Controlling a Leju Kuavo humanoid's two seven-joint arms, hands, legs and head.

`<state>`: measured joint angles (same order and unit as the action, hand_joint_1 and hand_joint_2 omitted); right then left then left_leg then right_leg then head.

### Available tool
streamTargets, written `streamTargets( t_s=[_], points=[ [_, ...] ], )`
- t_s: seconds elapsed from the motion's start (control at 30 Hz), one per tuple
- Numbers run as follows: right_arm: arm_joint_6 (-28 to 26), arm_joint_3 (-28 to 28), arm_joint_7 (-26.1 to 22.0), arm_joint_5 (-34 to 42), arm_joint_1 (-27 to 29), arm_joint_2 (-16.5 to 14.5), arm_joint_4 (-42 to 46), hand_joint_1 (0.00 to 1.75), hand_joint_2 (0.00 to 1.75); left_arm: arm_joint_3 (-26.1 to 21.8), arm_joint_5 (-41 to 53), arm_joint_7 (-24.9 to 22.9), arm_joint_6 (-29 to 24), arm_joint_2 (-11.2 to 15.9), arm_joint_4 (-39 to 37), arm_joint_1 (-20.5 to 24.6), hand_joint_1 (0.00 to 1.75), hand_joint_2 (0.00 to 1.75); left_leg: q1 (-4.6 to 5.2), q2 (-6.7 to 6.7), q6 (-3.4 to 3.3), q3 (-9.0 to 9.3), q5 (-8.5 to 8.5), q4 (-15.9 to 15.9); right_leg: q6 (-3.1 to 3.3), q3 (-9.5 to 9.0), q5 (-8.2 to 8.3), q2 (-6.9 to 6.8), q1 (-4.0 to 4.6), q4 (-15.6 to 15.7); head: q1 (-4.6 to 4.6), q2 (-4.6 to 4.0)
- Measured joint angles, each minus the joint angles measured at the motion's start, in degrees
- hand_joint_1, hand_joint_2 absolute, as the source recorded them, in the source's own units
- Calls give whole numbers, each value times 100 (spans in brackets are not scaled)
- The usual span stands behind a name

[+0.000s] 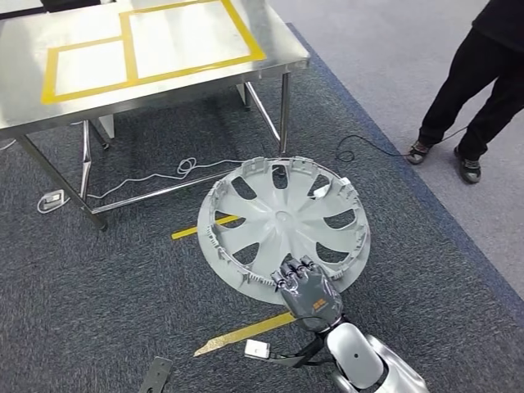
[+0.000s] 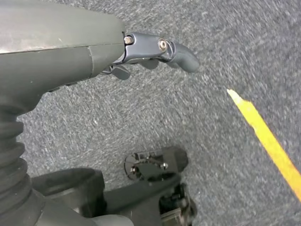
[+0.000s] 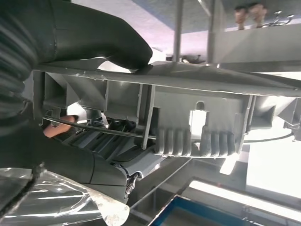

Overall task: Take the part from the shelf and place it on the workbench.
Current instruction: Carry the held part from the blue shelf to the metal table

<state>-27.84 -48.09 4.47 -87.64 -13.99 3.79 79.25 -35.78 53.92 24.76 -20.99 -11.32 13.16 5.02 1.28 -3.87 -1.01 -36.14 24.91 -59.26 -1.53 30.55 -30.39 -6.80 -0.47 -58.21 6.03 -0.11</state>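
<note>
The part is a round silver wheel cover (image 1: 284,226) with curved spokes, held roughly flat over the carpet in the head view. My right hand (image 1: 307,291) grips its near rim, fingers over the top. Up close in the right wrist view, the cover's ribbed rim (image 3: 184,117) sits between the thumb (image 3: 106,44) and the fingers (image 3: 89,167) of my right hand (image 3: 64,103). My left hand (image 2: 156,52) hangs over the grey carpet, fingers slightly curled and holding nothing. The steel workbench (image 1: 37,110) with yellow tape rectangles stands ahead and to the left.
A person in dark trousers (image 1: 476,82) stands at the far right on the lighter floor. White cables (image 1: 148,176) and a plug (image 1: 51,199) lie under the workbench. Yellow tape strips (image 1: 244,334) mark the carpet, one (image 2: 269,141) in the left wrist view.
</note>
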Motion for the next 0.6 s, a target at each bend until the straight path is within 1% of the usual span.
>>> streamTargets(
  t_s=[0.03, 0.07, 0.1, 0.13, 0.17, 0.2, 0.23, 0.27, 0.3, 0.33, 0.37, 0.4, 0.43, 0.47, 0.5, 0.53, 0.57, 0.6],
  points=[
    [0, 0, 1, -1, -2, -1, 1, 154, 175, 0, 1, 2, 1, -1, 0, -4, 0, 175, -16, 72, -29, 10, 4, 28, -35, -10, -25, -58, -1, 11, -4, 0],
    [1, 0, 0, 0, -4, -1, 2, 154, 175, 0, 1, 6, 0, -1, 0, -17, 0, 175, -32, 149, -56, 32, 1, 57, -68, -17, -71, -19, -9, -14, -17, 0],
    [1, 0, -1, 1, -6, -1, 3, 154, 175, -1, 1, 9, -1, -3, 0, -22, 0, 175, -52, 222, -88, 59, -3, 83, -95, 23, -156, 100, -18, -130, -31, 0],
    [1, 0, -1, 1, -5, 0, 3, 154, 175, -1, 2, 12, -1, -5, 0, -18, 0, 175, -76, 294, -118, 87, -8, 106, -116, 132, -285, 274, -27, -370, -51, 0],
    [1, 0, -2, -1, -2, 2, 3, 154, 175, -1, 2, 14, -1, -9, 0, -10, 0, 175, -83, 363, -140, 96, -4, 109, -126, 312, -437, 469, -33, -734, -73, 0],
    [1, 0, -2, -3, 1, 5, 2, 154, 175, -1, 3, 15, 1, -12, 0, 1, 0, 175, -86, 443, -156, 97, -1, 106, -135, 545, -578, 587, -34, -1145, -84, 0],
    [2, 0, -2, -5, 5, 9, 1, 154, 175, -1, 4, 15, 2, -15, 0, 5, 0, 175, -88, 528, -166, 101, 4, 104, -142, 762, -650, 641, -34, -1479, -88, 0],
    [2, 0, -2, -5, 8, 12, 1, 154, 175, 0, 4, 15, 3, -17, 0, 4, 0, 175, -88, 618, -170, 108, 10, 101, -146, 910, -615, 663, -34, -1638, -89, 0],
    [3, 0, -1, -3, 10, 14, 0, 154, 175, -1, 4, 14, 2, -18, 0, -1, 0, 175, -90, 708, -167, 119, 18, 96, -146, 952, -462, 676, -35, -1570, -88, 0],
    [6, 0, -1, -1, 12, 15, 0, 154, 175, -1, 4, 14, 1, -19, 0, -3, 0, 175, -94, 797, -157, 134, 28, 89, -139, 884, -220, 708, -41, -1291, -88, 0],
    [8, 0, -1, 2, 14, 15, 0, 154, 175, -1, 5, 15, -1, -21, 0, -4, 0, 175, -101, 884, -140, 145, 43, 79, -130, 753, 34, 811, -54, -890, -91, 0],
    [11, 0, -1, 5, 14, 15, 0, 154, 175, -1, 5, 15, -2, -22, 0, 0, 0, 175, -99, 963, -116, 143, 59, 56, -116, 599, 212, 953, -76, -521, -91, 0],
    [14, 0, -2, 7, 11, 16, 0, 154, 175, -1, 6, 15, -3, -23, 0, 6, 0, 175, -102, 1032, -88, 126, 68, 37, -101, 476, 306, 1076, -92, -253, -92, 0],
    [15, -1, -2, 9, 7, 16, 1, 154, 175, -2, 7, 15, -5, -22, 0, 6, 0, 175, -111, 1096, -57, 103, 68, 24, -84, 404, 319, 1166, -98, -112, -91, 0],
    [17, -1, -2, 10, 3, 17, 1, 154, 175, -1, 7, 14, -7, -22, 0, 2, 0, 175, -121, 1158, -23, 80, 61, 18, -61, 367, 293, 1167, -92, -83, -90, 0],
    [18, -2, -3, 11, -2, 15, 1, 154, 175, -2, 7, 14, -9, -15, 0, -6, 0, 175, -134, 1212, 11, 64, 56, 24, -32, 352, 285, 1107, -89, -66, -89, 0],
    [20, -2, -3, 12, -2, 14, 1, 154, 175, -1, 7, 14, -11, -14, 0, -16, 0, 175, -130, 1160, 48, 53, 71, 6, 3, 331, 286, 1040, -91, -47, -87, 0],
    [22, -2, -3, 13, -1, 13, 0, 154, 175, -1, 8, 14, -14, -13, 0, -18, 0, 175, -121, 1031, 83, 15, 129, -78, 44, 305, 284, 963, -98, -28, -68, 0]
  ],
)
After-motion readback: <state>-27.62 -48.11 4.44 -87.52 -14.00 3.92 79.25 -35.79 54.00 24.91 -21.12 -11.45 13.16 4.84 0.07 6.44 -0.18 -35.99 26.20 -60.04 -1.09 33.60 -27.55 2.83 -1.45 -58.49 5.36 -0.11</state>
